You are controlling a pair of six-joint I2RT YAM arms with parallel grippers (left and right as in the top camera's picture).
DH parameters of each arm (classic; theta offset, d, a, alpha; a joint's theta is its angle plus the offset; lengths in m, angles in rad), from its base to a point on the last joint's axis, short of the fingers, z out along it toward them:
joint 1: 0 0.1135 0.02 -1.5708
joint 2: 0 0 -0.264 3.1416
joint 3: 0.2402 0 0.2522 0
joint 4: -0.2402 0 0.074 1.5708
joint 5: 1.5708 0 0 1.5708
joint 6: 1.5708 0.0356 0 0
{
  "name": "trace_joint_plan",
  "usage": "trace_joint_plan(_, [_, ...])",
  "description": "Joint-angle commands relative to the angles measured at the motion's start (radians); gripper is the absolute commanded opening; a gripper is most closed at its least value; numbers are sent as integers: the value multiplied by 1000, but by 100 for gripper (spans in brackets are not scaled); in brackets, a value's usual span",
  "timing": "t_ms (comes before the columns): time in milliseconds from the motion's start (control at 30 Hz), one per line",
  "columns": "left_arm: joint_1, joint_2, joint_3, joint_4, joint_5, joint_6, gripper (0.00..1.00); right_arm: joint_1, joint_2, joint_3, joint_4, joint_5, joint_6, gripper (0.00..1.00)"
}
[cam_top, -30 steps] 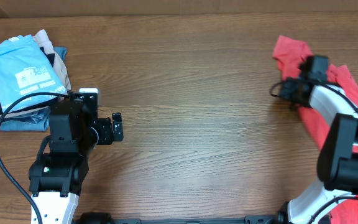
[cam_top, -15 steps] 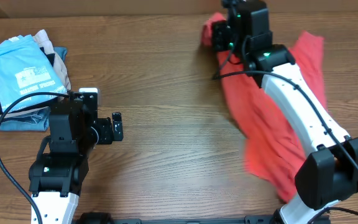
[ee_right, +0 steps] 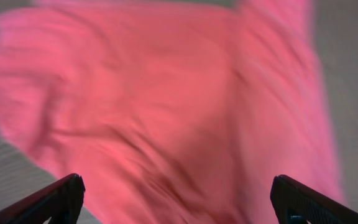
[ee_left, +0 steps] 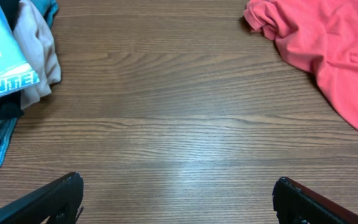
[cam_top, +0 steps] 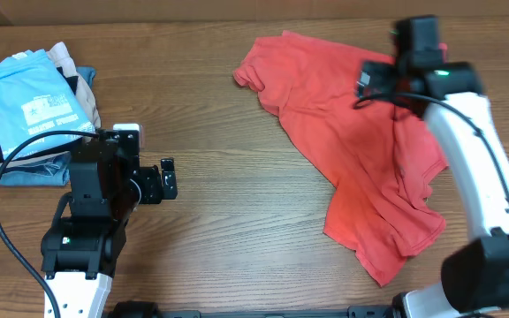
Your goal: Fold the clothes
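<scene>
Cloth of one colour fills the right half of the tabletop [cam_top: 237,238]: the coral-red T-shirt [cam_top: 343,150] lies loosely spread and wrinkled. One sleeve points toward the far middle, and the body runs diagonally down to a bunched hem near the front right. The face that shows is plain.

The right arm [cam_top: 471,141] reaches across the shirt's right side. In the blurred wrist view the right fingers [ee_right: 51,200] stand wide apart high above the red fabric, with nothing clasped between them.

The left fingers [ee_left: 55,198] are also spread fully and hold nothing. They hang over bare wood at the left, well apart from the shirt.

At the far left edge sits a pile [cam_top: 60,66] of folded garments, with a light blue T-shirt [cam_top: 25,102] with white print on top.
</scene>
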Motion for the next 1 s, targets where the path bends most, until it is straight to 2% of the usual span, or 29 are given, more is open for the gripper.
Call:
trace_joint_plan(0, [-9,1,25,5,23,-18,100,-72,-41,6,-218,-133,51,100])
trace_joint_plan(100, [-9,1,25,5,23,-18,100,-87,-41,-50,-349,-222,48,100])
trace_joint_plan(233, [-9,1,25,5,23,-19,100,-58,-41,-160,-384,-233,49,100])
trace_joint_plan(500, [-9,1,25,-2,23,-21,100,43,-41,-489,-138,-303,129,98])
trace_joint_plan(767, [-8,1,25,-1,23,-21,100,101,-41,-678,63,-296,182,90])
trace_joint_plan(800, [-8,1,25,-1,23,-21,100,103,-41,-688,72,-296,184,87])
trace_joint_plan(867, [-8,1,25,0,23,-21,100,104,-41,-703,85,-296,192,72])
trace_joint_plan(967, [-8,1,25,1,23,-21,100,104,-41,-708,95,-296,192,29])
